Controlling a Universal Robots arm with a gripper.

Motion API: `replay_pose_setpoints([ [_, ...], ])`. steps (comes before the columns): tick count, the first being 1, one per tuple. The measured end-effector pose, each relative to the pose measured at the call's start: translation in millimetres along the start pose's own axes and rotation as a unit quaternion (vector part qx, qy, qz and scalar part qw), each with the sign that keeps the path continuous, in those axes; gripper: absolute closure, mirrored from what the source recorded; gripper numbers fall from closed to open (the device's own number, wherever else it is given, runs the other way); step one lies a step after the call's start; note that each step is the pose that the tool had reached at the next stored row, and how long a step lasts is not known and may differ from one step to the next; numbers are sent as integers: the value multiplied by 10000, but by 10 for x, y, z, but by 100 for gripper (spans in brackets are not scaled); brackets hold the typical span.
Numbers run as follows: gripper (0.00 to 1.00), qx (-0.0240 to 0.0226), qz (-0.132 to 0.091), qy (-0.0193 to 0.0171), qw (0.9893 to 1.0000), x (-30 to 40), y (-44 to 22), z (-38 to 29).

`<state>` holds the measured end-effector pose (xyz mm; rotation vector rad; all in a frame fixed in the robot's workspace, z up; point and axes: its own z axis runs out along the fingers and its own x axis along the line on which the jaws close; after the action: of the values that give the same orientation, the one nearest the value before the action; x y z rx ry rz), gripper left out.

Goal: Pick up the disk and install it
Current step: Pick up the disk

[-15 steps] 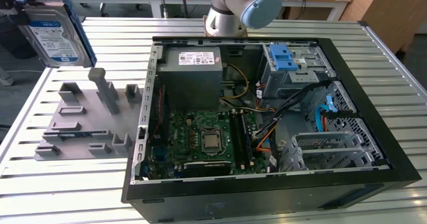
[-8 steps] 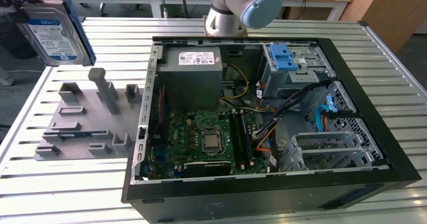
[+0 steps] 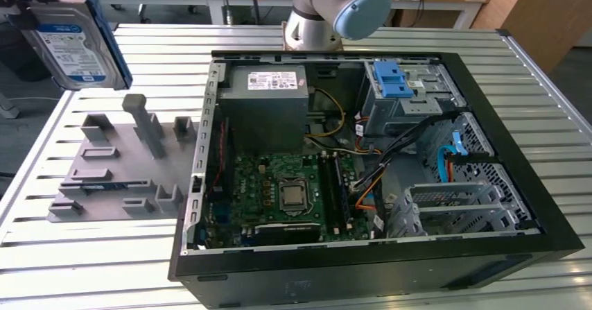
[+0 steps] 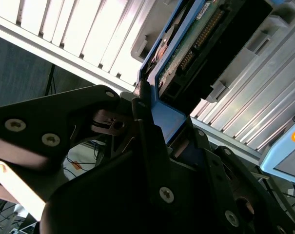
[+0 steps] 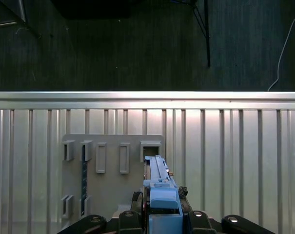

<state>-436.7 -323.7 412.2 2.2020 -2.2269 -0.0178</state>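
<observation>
The disk, a silver drive with a white-and-blue label and a blue frame, hangs in the air at the exterior view's upper left, above the table's corner. In both wrist views my gripper is shut on it. The first wrist view shows the disk edge-on with its blue frame between my black fingers, above the grey holder plate. In the second wrist view the disk shows its circuit-board underside, and my gripper clamps its blue frame end.
The open black computer case lies on the slatted metal table. At its far right corner is a grey drive cage with a blue latch. The grey holder plate is left of the case. The arm's base stands behind the case.
</observation>
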Motion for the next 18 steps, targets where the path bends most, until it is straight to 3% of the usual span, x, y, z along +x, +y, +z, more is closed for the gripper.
replay_pose_setpoints([
  [18, 64, 1, 0, 17, 10000, -6, 1, -77],
])
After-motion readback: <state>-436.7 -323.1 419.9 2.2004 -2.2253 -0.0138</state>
